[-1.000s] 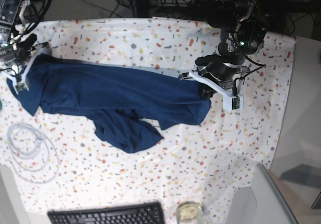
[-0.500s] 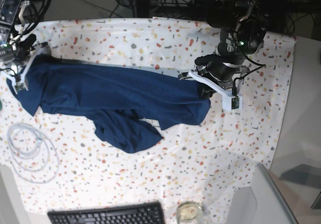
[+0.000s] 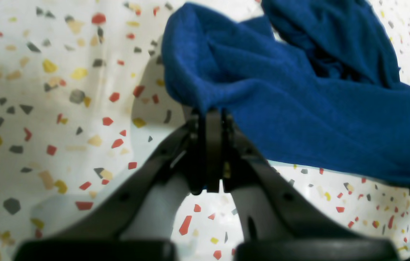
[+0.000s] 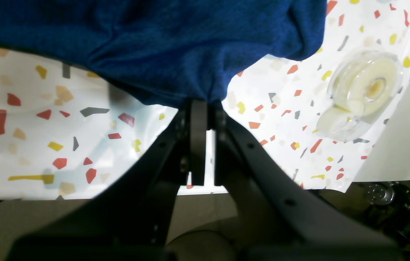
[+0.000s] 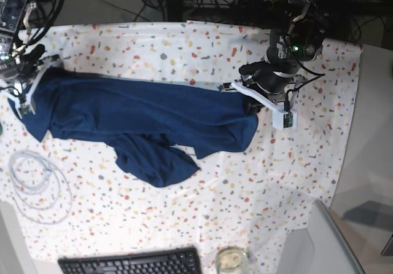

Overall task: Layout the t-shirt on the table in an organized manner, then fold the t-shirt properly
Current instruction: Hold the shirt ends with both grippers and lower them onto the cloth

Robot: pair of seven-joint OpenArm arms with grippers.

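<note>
Two grippers each pinch one end of the t-shirt (image 5: 141, 117), which in the base view lies stretched across the table (image 5: 202, 53) as a long dark blue band, with a bunched fold hanging toward the near side. The left gripper (image 5: 249, 105) is at the end on this view's right, the right gripper (image 5: 31, 86) at the end on this view's left. A coil of white cable (image 5: 37, 182) lies on the table near the left edge, a black keyboard (image 5: 132, 263) at the bottom edge, and a clear tape roll (image 5: 232, 260) just beside it.

In the left wrist view, the left gripper (image 3: 208, 112) has its jaws pressed together on a gathered edge of the t-shirt (image 3: 299, 101), above the speckled table (image 3: 45, 108).

In the right wrist view, the right gripper (image 4: 205, 105) is also closed tight on the t-shirt (image 4: 154, 43) hem. A clear tape roll (image 4: 362, 90) lies on the table (image 4: 45, 127) to the right, apart from the fabric.
</note>
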